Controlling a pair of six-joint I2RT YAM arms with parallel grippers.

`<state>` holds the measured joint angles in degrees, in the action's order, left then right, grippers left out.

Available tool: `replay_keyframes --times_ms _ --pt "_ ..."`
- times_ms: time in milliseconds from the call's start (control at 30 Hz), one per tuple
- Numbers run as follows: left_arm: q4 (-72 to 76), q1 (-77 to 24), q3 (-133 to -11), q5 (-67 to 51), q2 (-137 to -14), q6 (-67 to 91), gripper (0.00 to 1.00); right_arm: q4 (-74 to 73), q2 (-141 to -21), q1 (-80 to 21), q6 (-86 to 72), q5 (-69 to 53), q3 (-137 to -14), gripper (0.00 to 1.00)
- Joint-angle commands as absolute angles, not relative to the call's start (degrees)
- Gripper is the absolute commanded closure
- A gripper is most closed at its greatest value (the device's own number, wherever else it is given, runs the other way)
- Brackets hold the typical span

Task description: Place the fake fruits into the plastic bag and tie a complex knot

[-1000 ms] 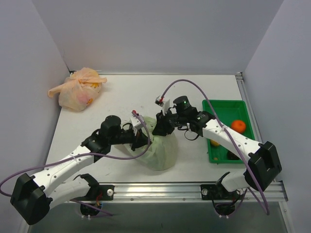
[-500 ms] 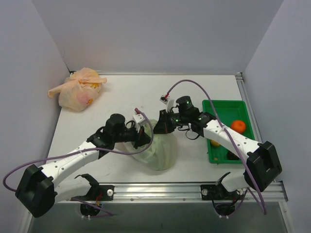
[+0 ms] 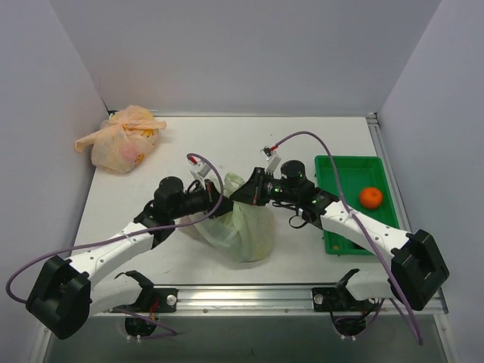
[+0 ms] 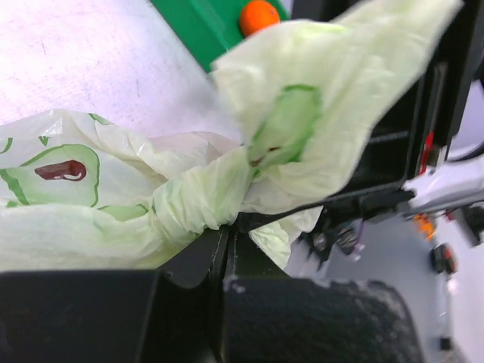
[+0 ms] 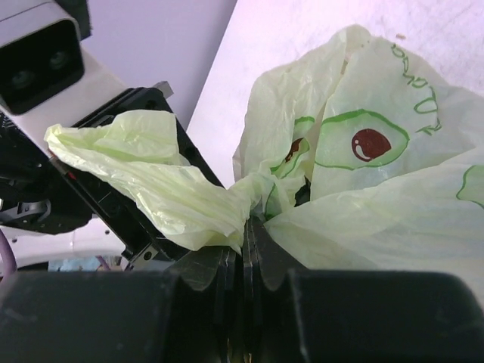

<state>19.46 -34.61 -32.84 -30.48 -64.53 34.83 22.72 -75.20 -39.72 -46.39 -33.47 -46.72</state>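
Note:
The plastic bag (image 3: 248, 231), pale green with avocado prints, sits bulging at the table's near middle; what it holds is hidden. My left gripper (image 3: 218, 200) is shut on a twisted handle strand of the bag (image 4: 189, 204), its tips (image 4: 227, 233) pinching the film. My right gripper (image 3: 241, 194) faces it from the right, shut on the other handle flap (image 5: 174, 197) at its tips (image 5: 249, 227). The two grippers nearly touch above the bag's neck. One of the fake fruits, an orange (image 3: 370, 197), lies in the green tray and also shows in the left wrist view (image 4: 259, 15).
A green tray (image 3: 344, 165) stands at the right edge of the table. A tied peach-orange bag (image 3: 121, 140) lies at the far left corner. Purple cables loop above both wrists.
The right gripper has shut on the bag's handle and slid left. The left arm has drawn back to the left, the bag's top bunched between the grippers.

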Motion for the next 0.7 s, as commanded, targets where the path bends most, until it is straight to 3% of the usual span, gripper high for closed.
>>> replay_keyframes --times_ms 0,233,467,667 --pt "25.31 -32.96 -32.96 -27.43 -63.72 46.12 1.00 32.69 -71.81 -45.61 -50.37 -32.09 -47.20 1.00" --pt "27.33 -30.85 -32.43 -27.24 -63.19 51.68 1.00 32.26 -73.65 -49.66 -47.55 -27.07 -53.61 1.00" --pt "30.76 -19.87 -44.20 -44.11 -69.34 51.58 1.00 31.64 -75.41 -52.12 -44.65 -26.54 -60.20 1.00" --pt "32.94 -24.16 -39.75 -42.90 -68.38 59.31 1.00 30.94 -77.07 -54.14 -45.26 -24.53 -60.21 1.00"
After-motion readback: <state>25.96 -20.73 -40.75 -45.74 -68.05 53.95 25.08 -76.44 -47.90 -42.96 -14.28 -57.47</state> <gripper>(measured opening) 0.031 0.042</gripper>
